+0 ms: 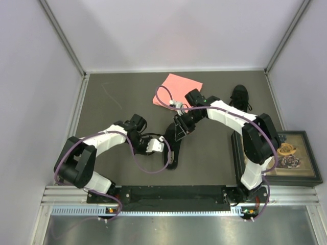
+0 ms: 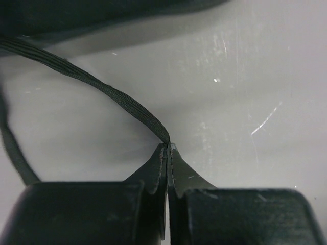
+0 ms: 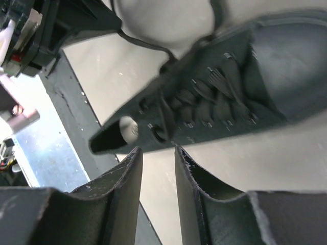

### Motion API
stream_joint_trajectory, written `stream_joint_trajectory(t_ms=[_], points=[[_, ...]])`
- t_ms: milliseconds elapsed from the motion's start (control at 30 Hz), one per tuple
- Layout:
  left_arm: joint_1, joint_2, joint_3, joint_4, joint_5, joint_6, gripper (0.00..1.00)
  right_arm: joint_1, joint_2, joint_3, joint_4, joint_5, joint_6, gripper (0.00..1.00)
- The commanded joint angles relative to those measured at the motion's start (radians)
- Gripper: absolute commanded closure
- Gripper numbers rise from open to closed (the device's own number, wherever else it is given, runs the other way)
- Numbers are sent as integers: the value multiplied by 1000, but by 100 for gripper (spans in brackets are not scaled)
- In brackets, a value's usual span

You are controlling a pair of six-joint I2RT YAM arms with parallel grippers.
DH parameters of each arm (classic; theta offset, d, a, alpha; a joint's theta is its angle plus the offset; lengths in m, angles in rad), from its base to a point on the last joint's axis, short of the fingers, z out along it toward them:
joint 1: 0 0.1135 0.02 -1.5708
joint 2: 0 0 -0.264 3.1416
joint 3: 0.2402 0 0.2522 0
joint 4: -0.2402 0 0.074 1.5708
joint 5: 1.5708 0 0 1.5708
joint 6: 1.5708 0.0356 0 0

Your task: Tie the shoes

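Note:
One black shoe (image 1: 172, 159) lies in the middle of the table; the right wrist view shows its laced top (image 3: 219, 94) and pale insole (image 3: 127, 129). The second black shoe (image 1: 240, 97) lies at the back right, away from both grippers. My left gripper (image 1: 165, 149) is at the middle shoe's left side, shut (image 2: 167, 146) on a thin black lace (image 2: 117, 94) that runs up and left toward the shoe. My right gripper (image 1: 177, 132) hovers over the shoe's far end, jaws slightly open (image 3: 157, 153) and empty, just short of the shoe's opening.
A pink folded cloth (image 1: 179, 89) lies behind the right gripper. A black-rimmed open box of loose items sits at the right edge of the table. Metal rails and grey walls enclose the table. A purple cable loops off each arm.

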Motion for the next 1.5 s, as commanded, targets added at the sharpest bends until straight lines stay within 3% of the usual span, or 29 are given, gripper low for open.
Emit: stream_joint_trajectory(t_ms=[0, 333, 767, 867, 1033, 1300, 1467], points=[[-4, -62, -7, 50, 72, -61, 100, 34, 24, 63, 17, -58, -18, 67], [-4, -180, 1, 56, 178, -139, 100, 55, 67, 77, 25, -30, -20, 67], [-18, -214, 101, 53, 276, -272, 100, 77, 84, 89, 26, 48, -20, 71], [-22, -217, 107, 53, 279, -274, 100, 78, 82, 91, 34, 77, -12, 76], [-38, -216, 131, 62, 287, -308, 100, 77, 55, 80, 34, 90, -12, 100], [-84, -207, 148, 193, 292, -470, 100, 49, -53, -1, 88, 51, 22, 100], [-147, -181, 128, 317, 221, -550, 100, 36, -62, -15, 89, 25, 29, 100]])
